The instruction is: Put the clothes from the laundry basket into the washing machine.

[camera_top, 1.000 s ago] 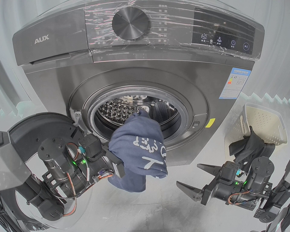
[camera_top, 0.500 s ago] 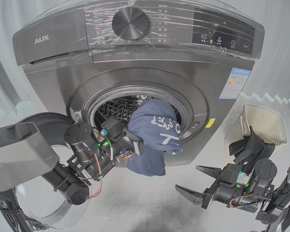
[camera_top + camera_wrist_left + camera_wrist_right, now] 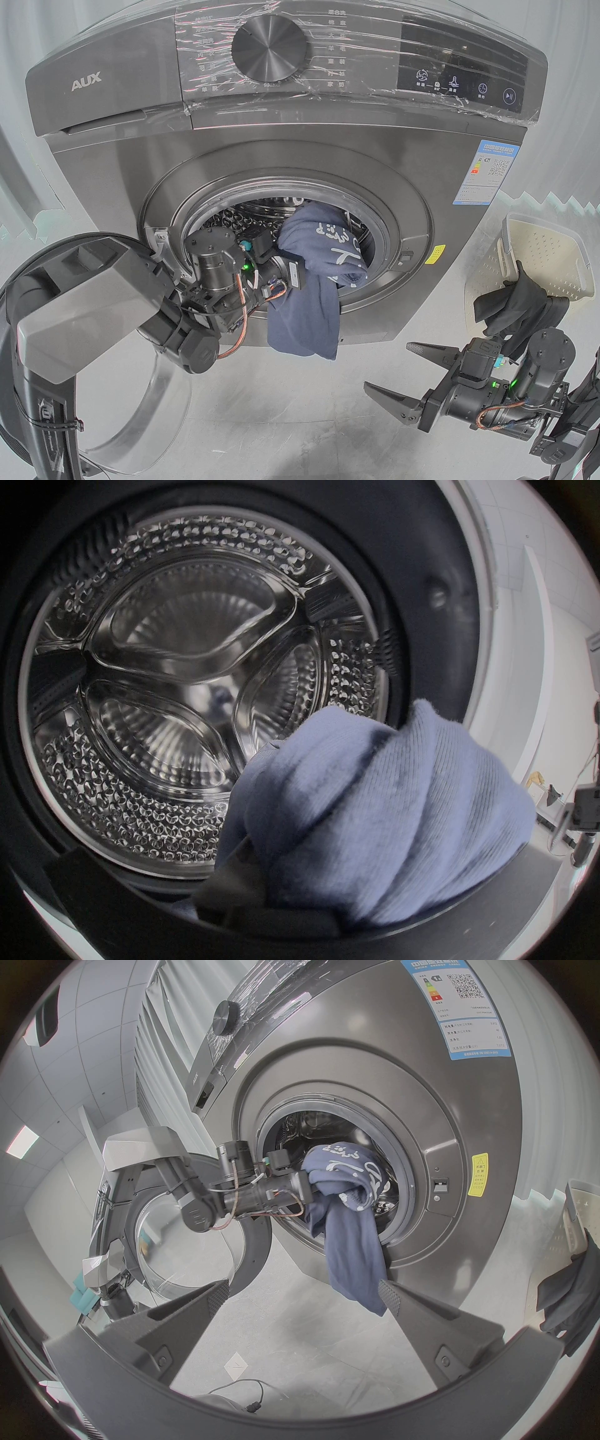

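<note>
A navy garment [image 3: 319, 250] with white print hangs from my left gripper [image 3: 301, 272], which is shut on it at the mouth of the washing machine [image 3: 375, 162]. The cloth's upper part lies inside the door ring, and its tail droops over the lower rim. In the left wrist view the bunched cloth [image 3: 387, 817] covers the fingers, and the steel drum [image 3: 175, 667] lies beyond. My right gripper [image 3: 390, 365] stands open low at the right, holding nothing. The cream laundry basket [image 3: 550, 256] leans at the far right, with dark clothes [image 3: 512, 306] spilling from it.
The round glass door [image 3: 137, 400] stands swung open at the left, under my left arm. Bare grey floor [image 3: 300, 412] lies in front of the machine, between the two arms. Pale curtains hang behind the machine on both sides.
My left arm has come down and pushed forward, carrying the navy garment from in front of the opening into the drum's mouth. The right gripper has hardly shifted.
</note>
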You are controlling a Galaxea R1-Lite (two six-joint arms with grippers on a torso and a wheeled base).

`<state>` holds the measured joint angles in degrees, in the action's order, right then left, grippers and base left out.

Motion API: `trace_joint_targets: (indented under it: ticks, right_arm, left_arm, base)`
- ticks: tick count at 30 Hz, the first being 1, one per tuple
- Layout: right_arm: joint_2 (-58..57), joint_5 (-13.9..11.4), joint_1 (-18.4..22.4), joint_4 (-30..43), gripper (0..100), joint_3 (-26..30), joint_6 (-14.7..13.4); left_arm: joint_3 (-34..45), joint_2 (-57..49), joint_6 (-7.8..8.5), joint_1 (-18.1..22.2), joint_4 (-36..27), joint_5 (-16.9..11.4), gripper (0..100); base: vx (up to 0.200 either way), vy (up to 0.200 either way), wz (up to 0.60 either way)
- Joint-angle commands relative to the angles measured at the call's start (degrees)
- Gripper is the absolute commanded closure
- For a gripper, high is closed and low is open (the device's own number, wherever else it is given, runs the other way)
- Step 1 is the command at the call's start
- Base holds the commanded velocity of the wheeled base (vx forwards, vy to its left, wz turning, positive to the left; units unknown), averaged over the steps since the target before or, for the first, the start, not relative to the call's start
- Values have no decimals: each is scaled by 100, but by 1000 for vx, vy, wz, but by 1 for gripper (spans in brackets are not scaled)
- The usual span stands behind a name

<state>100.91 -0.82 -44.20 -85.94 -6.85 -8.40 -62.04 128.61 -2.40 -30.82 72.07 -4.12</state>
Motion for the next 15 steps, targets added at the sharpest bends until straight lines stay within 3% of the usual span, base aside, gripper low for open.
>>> trace_joint_targets:
  ticks: [1, 5, 9, 15]
  right_arm:
    - [42, -6, -18, -1, 0, 0, -4]
    - [51, -6, -9, -1, 0, 0, -4]
    - [69, 3, -27, -1, 0, 0, -4]
    - [130, 3, -36, -1, 0, -18, -4]
  left_arm:
    - [-1091, 683, -76, 76, -589, 25, 100]
    - [-1583, 903, -76, 85, -861, 104, 100]
    - [-2726, 1351, -76, 260, -1406, 289, 100]
    - [-3438, 1729, -76, 278, -1775, 447, 100]
  base:
    - [0, 0, 0]
    - [0, 0, 0]
    - [0, 0, 0]
    - [0, 0, 0]
